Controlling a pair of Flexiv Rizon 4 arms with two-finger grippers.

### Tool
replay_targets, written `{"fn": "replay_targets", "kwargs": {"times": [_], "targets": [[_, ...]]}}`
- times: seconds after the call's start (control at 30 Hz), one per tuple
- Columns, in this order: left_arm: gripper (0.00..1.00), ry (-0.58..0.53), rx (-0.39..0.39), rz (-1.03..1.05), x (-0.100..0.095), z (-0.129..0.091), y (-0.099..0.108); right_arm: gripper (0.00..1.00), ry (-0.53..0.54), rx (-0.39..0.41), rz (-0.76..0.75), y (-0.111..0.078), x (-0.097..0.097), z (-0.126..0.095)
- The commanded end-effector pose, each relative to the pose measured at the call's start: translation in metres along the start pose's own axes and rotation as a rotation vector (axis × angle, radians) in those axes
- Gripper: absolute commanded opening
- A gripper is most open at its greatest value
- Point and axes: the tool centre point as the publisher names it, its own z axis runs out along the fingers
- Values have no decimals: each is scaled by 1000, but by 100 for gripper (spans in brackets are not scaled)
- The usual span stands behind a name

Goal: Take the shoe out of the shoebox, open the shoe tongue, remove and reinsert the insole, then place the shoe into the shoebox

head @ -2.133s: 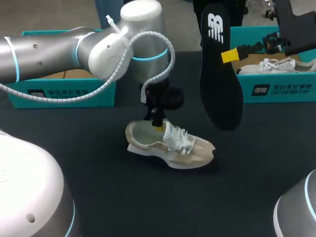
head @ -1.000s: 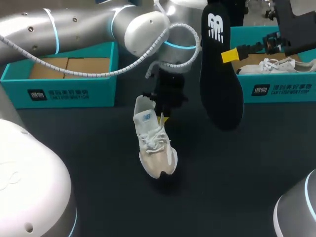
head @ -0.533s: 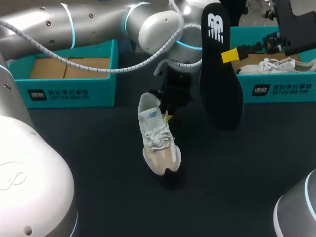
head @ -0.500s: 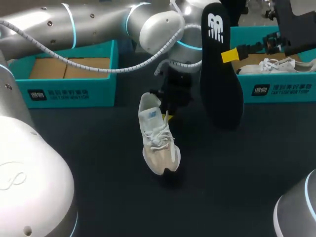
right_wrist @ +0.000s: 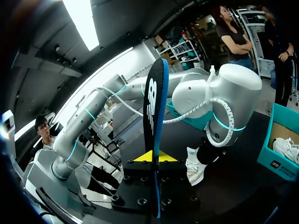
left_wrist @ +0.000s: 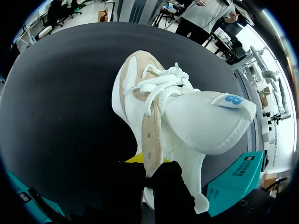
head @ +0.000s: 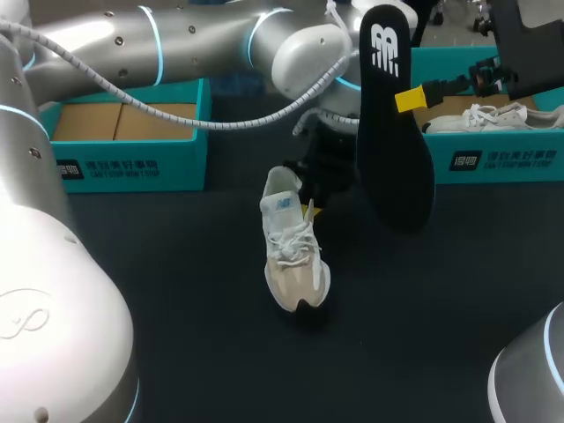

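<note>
- Shoe (head: 293, 256) mid-table, toe toward near side; left gripper (head: 308, 210) pinched on thin collar edge only, so could slip or twist out.
- Insole (head: 392, 123) upright just right of shoe, clamped in right gripper (head: 410, 97); may flex and jam at opening.
- Tongue (left_wrist: 205, 119) could flop over opening and block reinsertion.

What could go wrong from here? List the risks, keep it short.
1. The left gripper pinches only a thin edge of the shoe beside the laces, with the toe hanging down; the shoe may slip or swing.
2. The right gripper holds the long insole upright, apparently close to the left arm; moving either could knock it askew.
</note>
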Motion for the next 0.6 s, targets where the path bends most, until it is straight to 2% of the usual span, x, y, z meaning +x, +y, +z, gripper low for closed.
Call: {"fn": "replay_targets", "kwargs": {"times": [0.03,0.4,0.43,0.47,0.5,0.53,0.6], "targets": [[0,13,22,8,-10,5,6,0,0,3,1,2,-1,2],[0,23,59,27,-22,21,3,0,0,3,1,2,-1,2],[4,19,57,28,-22,22,3,0,0,3,1,2,-1,2],[28,12,55,28,-22,22,2,0,0,3,1,2,-1,2],[78,10,54,28,-22,22,1,0,0,3,1,2,-1,2],[100,-9,59,26,-22,20,0,0,0,3,1,2,-1,2],[100,-41,56,23,-20,16,-2,0,0,3,1,2,-1,2]]}}
